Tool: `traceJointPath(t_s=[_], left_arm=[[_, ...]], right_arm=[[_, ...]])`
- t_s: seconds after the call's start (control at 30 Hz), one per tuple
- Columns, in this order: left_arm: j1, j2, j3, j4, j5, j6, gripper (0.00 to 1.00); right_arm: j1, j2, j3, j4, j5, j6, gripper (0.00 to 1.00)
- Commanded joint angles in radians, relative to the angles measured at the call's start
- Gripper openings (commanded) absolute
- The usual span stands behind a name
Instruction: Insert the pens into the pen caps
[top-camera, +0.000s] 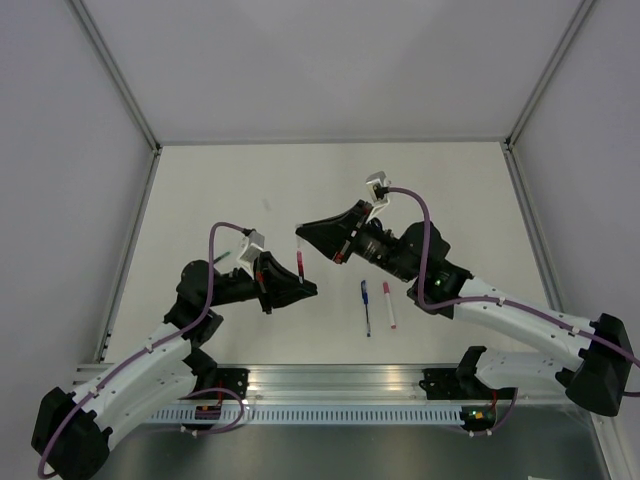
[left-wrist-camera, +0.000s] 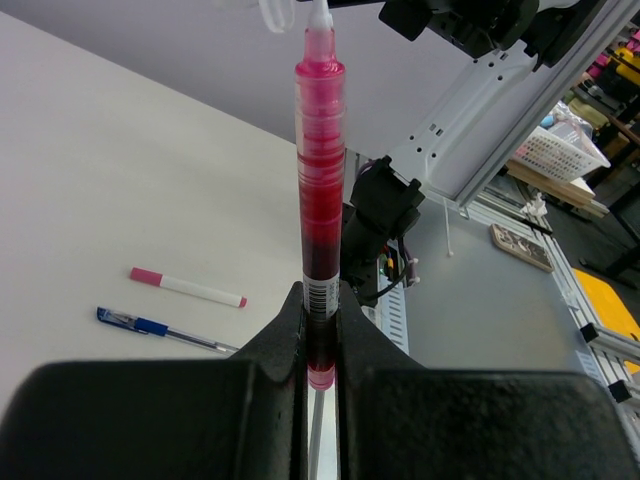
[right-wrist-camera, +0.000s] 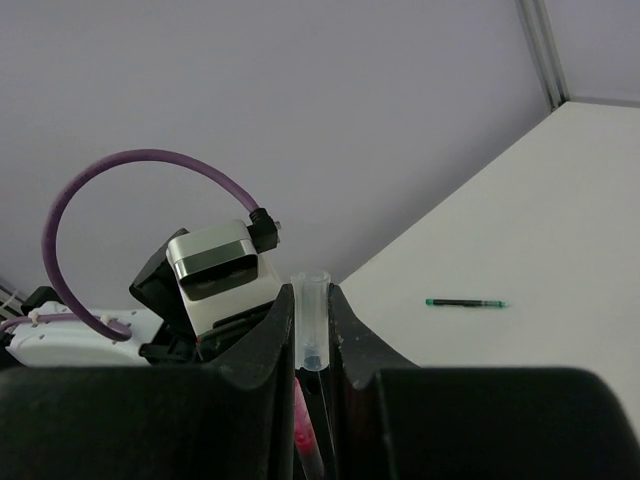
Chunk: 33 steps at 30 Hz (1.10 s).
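My left gripper is shut on the lower end of a red pen, which stands up from the jaws with its white tip uppermost. Just left of that tip, at the frame's top edge, hangs a clear pen cap. My right gripper is shut on this cap, whose open mouth points away from the camera. From above, the red pen runs between the left gripper and the right gripper, both over the middle of the table.
A blue pen and a white pen with reddish ends lie side by side right of the grippers. A green pen lies on the table beyond the right gripper. An aluminium rail borders the near edge.
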Motion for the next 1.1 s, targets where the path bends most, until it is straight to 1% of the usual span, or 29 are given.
traceJointPath(t_s=[0.0,0.43,0.83,1.07], left_arm=[[-0.003,-0.004,-0.002,0.054,0.023,-0.009,0.02],[-0.002,-0.002,-0.002,0.048,0.018,-0.005,0.02],[-0.003,0.022,0.002,0.048,0.018,-0.005,0.02],[-0.002,0.011,-0.001,0.045,0.014,-0.003,0.02]], right_arm=[[0.015,-0.016,0.033,0.061,-0.002,-0.007,0.00],[0.052,-0.015,0.047,0.045,0.020,-0.035,0.00],[0.055,-0.029,0.077,-0.005,0.046,-0.067,0.00],[0.060,-0.029,0.074,-0.012,0.050,-0.071,0.00]])
